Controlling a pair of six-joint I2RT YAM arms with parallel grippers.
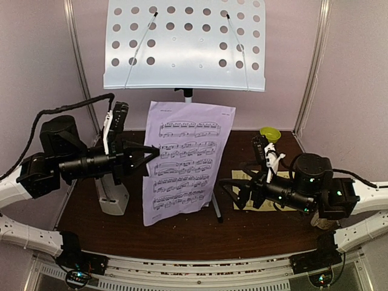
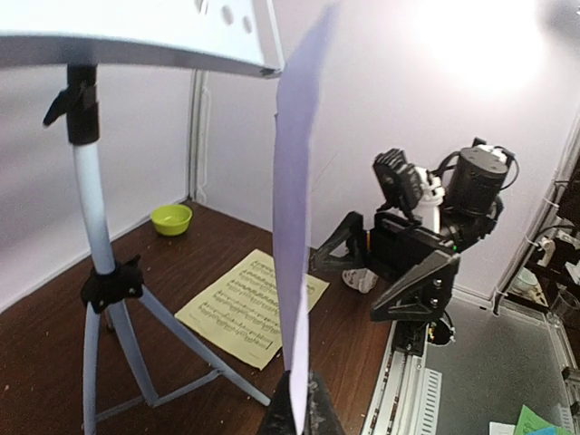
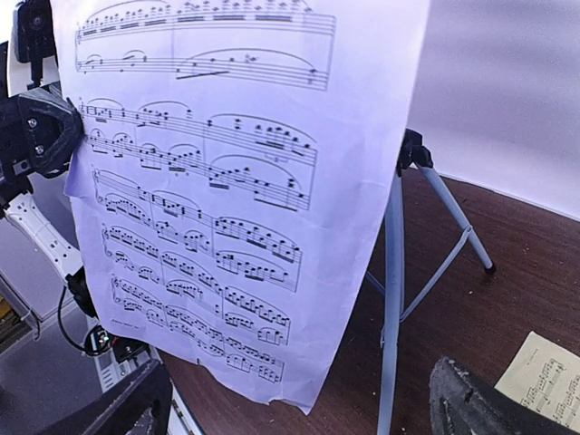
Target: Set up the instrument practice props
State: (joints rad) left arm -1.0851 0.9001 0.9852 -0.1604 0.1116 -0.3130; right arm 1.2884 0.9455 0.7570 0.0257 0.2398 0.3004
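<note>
Dark brown table (image 1: 182, 239) holds the grey perforated music-stand desk (image 1: 185, 45) on its silver tripod (image 2: 93, 208) at twelve o'clock, and the lilac page (image 1: 185, 160) hangs upright at the centre, clamped at its nine o'clock edge by the clenched left gripper (image 1: 153, 151). At the page's four o'clock the right gripper (image 1: 231, 193) gapes released, apart from the paper, near the pale yellow page (image 2: 254, 308) lying flat; the grey metronome (image 1: 113, 199) stands at eight o'clock, the green bowl (image 1: 270, 132) at two.
</note>
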